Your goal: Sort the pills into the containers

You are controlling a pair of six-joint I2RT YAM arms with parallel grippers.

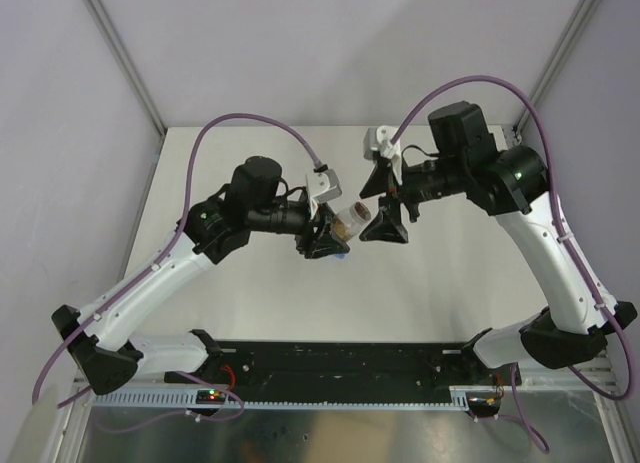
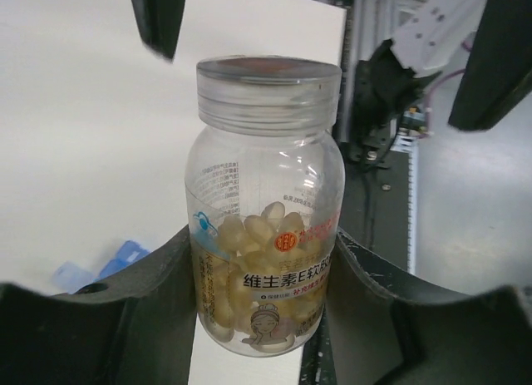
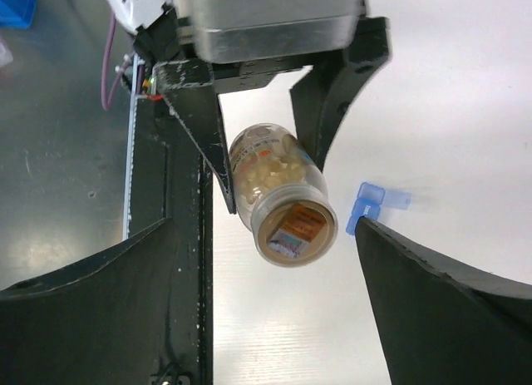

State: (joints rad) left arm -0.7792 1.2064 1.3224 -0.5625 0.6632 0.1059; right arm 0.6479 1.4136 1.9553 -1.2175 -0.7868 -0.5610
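Note:
A clear plastic bottle (image 2: 264, 227) is held above the table, with my left gripper (image 2: 262, 264) shut on its lower body. Pale yellow pills (image 2: 253, 235) fill its lower half, and its clear screw lid (image 2: 268, 90) is on. My right gripper (image 3: 266, 235) faces the lid (image 3: 295, 231) end-on and stands open, its fingers (image 2: 158, 19) wide on either side and apart from the lid. The containers, a small light-blue pill box (image 3: 371, 204), lie on the white table below the bottle, partly hidden by a right finger. In the top view both grippers meet at the bottle (image 1: 350, 220).
The white table (image 1: 450, 283) has walls on three sides. A black rail (image 1: 340, 363) with the arm bases runs along the near edge. Part of the pill box (image 2: 125, 256) shows beside my left finger.

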